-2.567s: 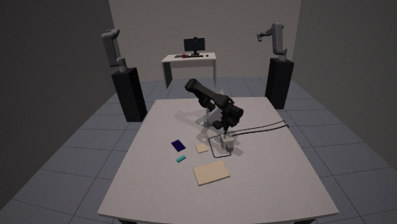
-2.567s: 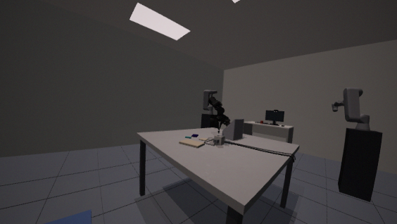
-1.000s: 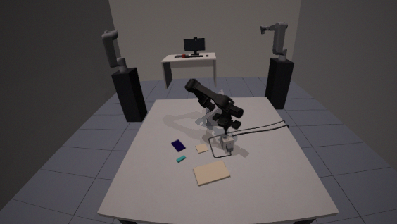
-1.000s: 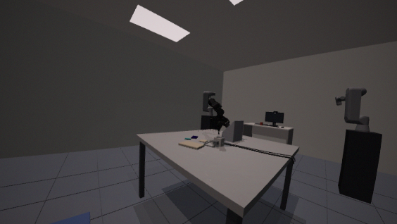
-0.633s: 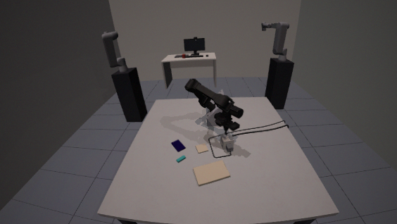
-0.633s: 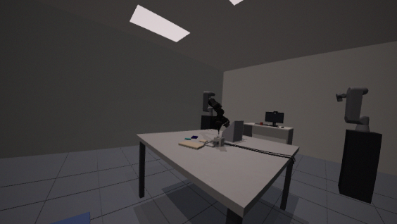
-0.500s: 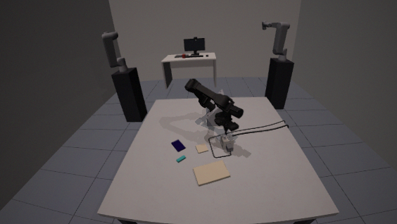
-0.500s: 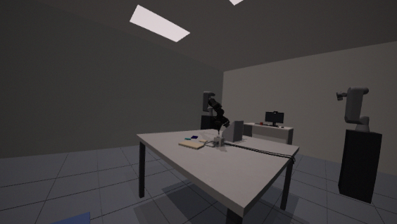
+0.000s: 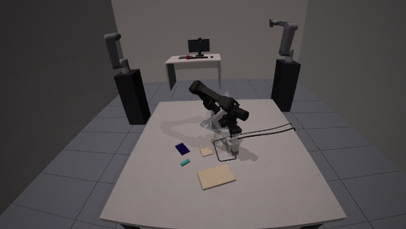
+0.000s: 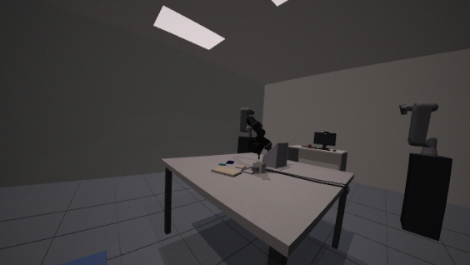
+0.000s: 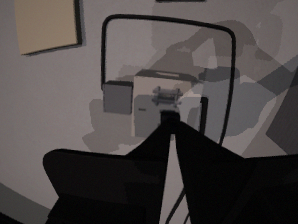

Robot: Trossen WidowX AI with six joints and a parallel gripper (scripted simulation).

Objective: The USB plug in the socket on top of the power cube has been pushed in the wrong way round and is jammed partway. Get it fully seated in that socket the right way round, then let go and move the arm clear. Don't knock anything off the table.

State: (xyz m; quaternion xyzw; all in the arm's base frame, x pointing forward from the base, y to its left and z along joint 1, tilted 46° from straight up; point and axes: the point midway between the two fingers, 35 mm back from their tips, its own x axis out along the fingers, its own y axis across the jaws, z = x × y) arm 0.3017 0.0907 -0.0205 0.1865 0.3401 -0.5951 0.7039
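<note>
The pale power cube [image 9: 233, 147] [image 10: 258, 167] [image 11: 146, 89] stands on the table. My gripper [image 9: 232, 135] [image 10: 258, 157] [image 11: 172, 126] points down over its top, fingertips together. A small dark piece [image 11: 170, 115], seemingly the USB plug, is pinched between them; the fingers hide most of it. Just beyond the tips in the wrist view, a small grey pronged fitting [image 11: 167, 95] shows on the cube's top. I cannot tell which way round the plug is or whether its end is in the socket.
A grey block [image 11: 118, 98] sits against the cube's side. A black cable loop [image 9: 216, 151] [image 11: 170, 19] lies beside it; cables [image 9: 266, 132] [image 10: 310, 177] run to the table edge. A large tan slab [image 9: 216, 176], small tan square [image 9: 206, 151], dark blue piece [image 9: 182, 148] and teal stick [image 9: 185, 162] lie nearby.
</note>
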